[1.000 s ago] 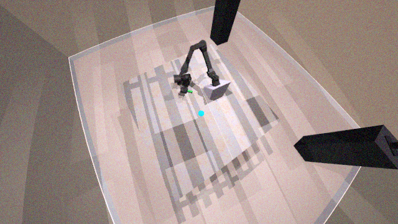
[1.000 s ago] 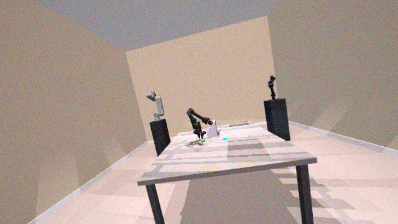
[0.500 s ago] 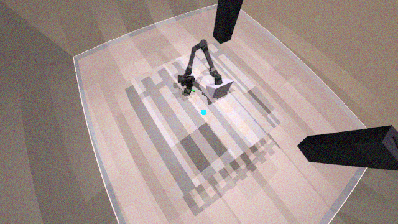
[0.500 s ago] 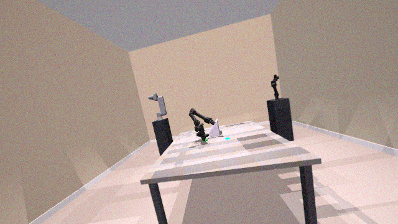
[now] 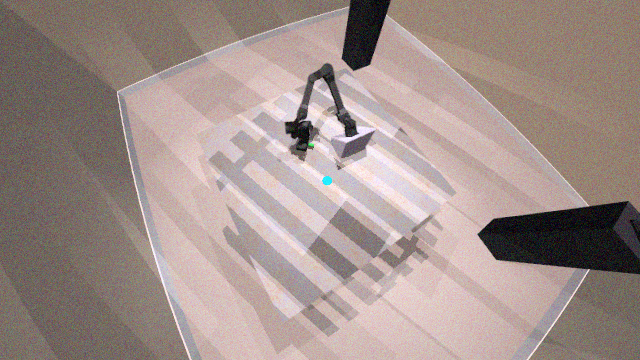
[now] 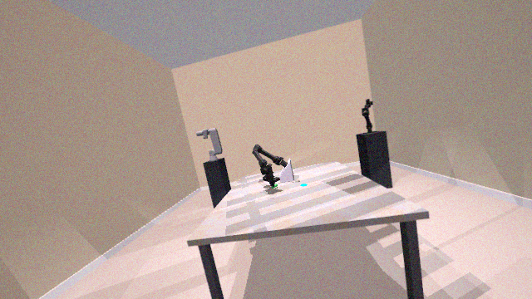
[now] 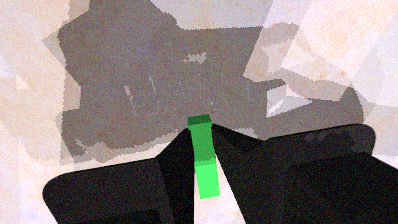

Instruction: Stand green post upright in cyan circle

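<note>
Between the claw's fingertips (image 5: 304, 148) (image 6: 273, 186), the green post (image 5: 311, 145) (image 6: 275, 186) (image 7: 205, 170) is gripped across its narrow width, one finger against each long side. The claw is clamped on it. In the wrist view the post's length runs along the gap between the fingers, with one end projecting past the tips. That placement appears sound: a pinch across the thin section should leave the ends free for standing it up. Whether the post touches the table (image 5: 280, 200) (image 6: 316, 208) cannot be told.

Well clear of the claw, on the tabletop, lies the cyan circle (image 5: 327, 180) (image 6: 303, 185), with nothing standing in it. Beside the claw, the arm's pale wedge-shaped base (image 5: 356, 143) (image 6: 288, 172) sits close enough to warrant care during the swing. Judged finding: grasp made, placement outstanding. Lifting, turning the post upright and carrying it over come next; a slim piece may pivot in the fingers if the hold is off-centre.
</note>
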Robot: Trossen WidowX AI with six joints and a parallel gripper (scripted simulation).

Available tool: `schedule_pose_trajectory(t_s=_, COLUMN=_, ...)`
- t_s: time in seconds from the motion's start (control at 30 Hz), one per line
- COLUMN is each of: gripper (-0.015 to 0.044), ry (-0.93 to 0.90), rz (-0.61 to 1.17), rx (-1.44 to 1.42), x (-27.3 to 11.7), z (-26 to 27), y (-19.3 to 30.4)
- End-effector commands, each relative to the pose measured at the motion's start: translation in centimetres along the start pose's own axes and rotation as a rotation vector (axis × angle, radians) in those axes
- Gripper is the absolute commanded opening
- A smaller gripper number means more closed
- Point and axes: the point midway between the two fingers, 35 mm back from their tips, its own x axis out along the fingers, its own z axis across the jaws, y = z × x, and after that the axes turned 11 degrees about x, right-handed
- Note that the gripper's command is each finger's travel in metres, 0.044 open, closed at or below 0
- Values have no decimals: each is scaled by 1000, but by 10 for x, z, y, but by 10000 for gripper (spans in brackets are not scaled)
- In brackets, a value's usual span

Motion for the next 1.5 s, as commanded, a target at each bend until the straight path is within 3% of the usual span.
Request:
schedule_pose_trajectory(t_s=0.0, gripper=23, ry=-15, rz=1, rx=11, x=-15, z=3, y=-4)
schedule_pose_trajectory(t_s=1.0, gripper=23, ry=-7, rz=-15, rx=15, x=-103, z=-2, y=-1)
schedule_pose_trajectory(t_s=1.47, gripper=23, ry=-24, rz=-12, rx=-118, x=-108, z=18, y=8)
